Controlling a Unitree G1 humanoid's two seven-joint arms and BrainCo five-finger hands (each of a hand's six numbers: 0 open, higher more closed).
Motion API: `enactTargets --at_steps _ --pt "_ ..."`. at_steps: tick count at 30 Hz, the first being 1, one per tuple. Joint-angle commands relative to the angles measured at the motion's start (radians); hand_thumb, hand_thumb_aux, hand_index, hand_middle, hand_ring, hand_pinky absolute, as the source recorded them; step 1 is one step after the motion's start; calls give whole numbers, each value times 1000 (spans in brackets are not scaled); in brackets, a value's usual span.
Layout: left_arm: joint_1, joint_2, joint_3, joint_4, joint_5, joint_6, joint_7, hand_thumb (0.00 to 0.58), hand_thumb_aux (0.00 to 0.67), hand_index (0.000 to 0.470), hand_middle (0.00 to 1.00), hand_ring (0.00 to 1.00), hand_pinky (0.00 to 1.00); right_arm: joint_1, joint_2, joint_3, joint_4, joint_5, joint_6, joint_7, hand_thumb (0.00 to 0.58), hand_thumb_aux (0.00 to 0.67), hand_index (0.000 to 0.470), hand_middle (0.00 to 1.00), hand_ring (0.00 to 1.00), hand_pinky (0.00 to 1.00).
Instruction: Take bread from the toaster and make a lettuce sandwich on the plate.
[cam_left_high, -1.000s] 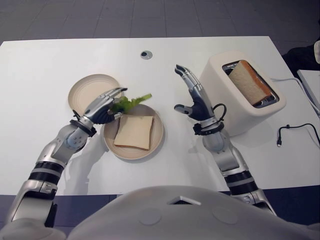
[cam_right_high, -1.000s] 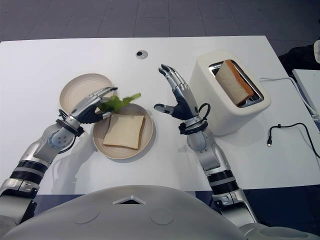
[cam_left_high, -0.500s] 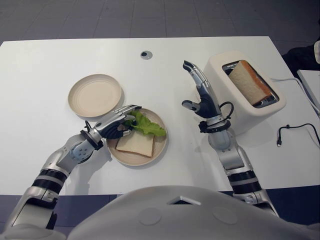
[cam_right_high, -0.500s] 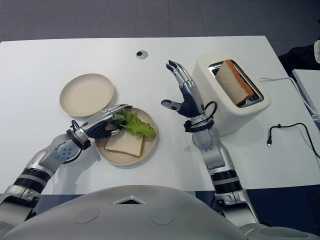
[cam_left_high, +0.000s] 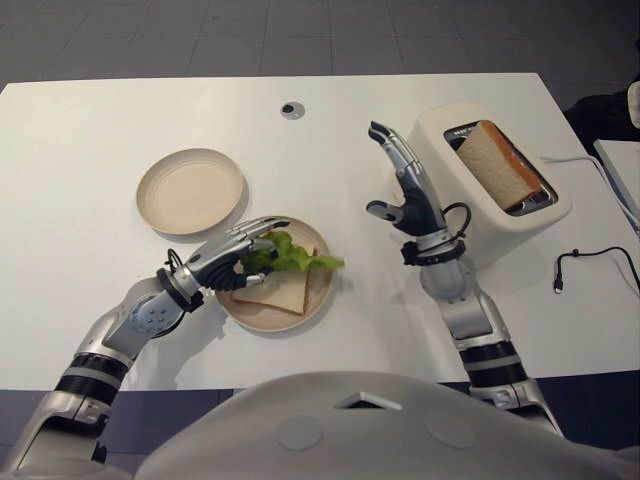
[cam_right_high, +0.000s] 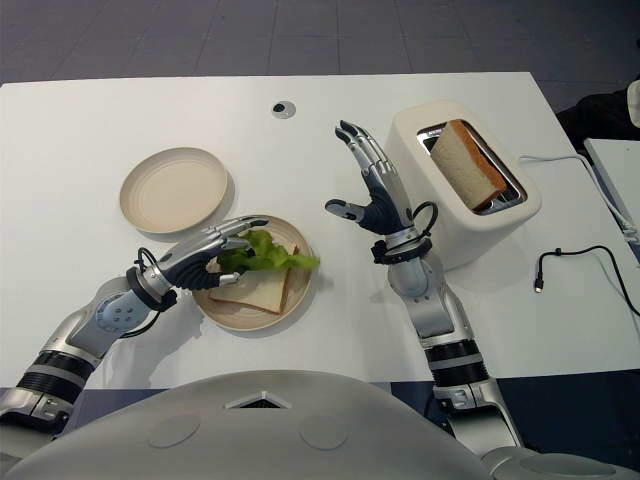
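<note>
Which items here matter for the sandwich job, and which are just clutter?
Job: toaster, its bread slice, plate, bottom slice, lettuce, left hand holding it.
Lying about: second plate, loose cable, table port.

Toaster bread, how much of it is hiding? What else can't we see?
Toaster bread: bottom sunk in the toaster slot, both views.
Slice on the plate: far part behind the lettuce and left robot hand.
Cable: runs off the right edge.
</note>
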Motion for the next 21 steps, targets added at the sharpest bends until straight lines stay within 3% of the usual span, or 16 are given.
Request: enactTargets --at_steps 1,10,14,17,21 --pt "16 12 12 -18 -33 -4 -30 0 0 0 0 0 0 -13 -8 -13 4 17 1 8 0 0 0 0 0 0" --pt "35 41 68 -38 -205 -66 -88 0 0 0 0 0 0 0 -37 -53 -92 45 -28 32 0 0 0 0 0 0" --pt "8 36 98 10 -170 -52 -88 0 0 0 0 0 0 31 -185 -291 -261 181 -48 98 0 0 0 0 0 0" --pt "3 18 109 42 -128 -48 -67 0 0 0 0 0 0 37 -329 -498 -181 152 -91 84 0 0 0 0 0 0" --pt "-11 7 108 58 -110 -49 -64 0 0 0 0 0 0 105 -398 -583 -59 33 -107 46 0 0 0 0 0 0"
